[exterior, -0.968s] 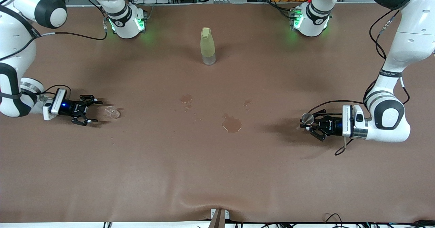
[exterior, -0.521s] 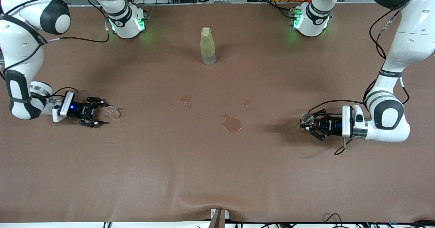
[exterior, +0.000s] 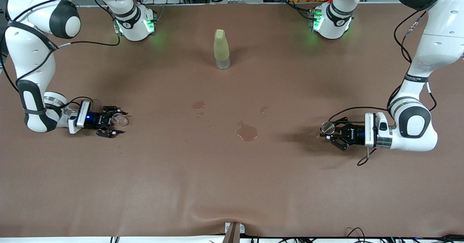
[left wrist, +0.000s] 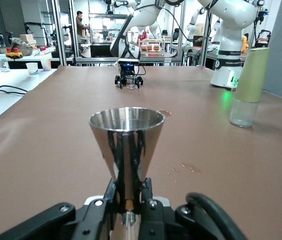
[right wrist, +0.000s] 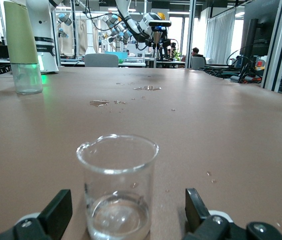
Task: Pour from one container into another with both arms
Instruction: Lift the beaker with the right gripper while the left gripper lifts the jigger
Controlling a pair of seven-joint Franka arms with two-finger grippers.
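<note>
Front view: right gripper (exterior: 115, 124) fingers apart straddling clear cup (exterior: 118, 118), ready to grasp. Left gripper (exterior: 330, 133) clamps jigger (exterior: 328, 126) upright, well apart from cup, toward left arm's end, waiting to receive pour.

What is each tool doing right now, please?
Left tool: shut on the metal jigger.
Right tool: open around the clear cup, not gripping.

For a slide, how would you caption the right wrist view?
Open right gripper flanks the upright clear cup on the table.
</note>
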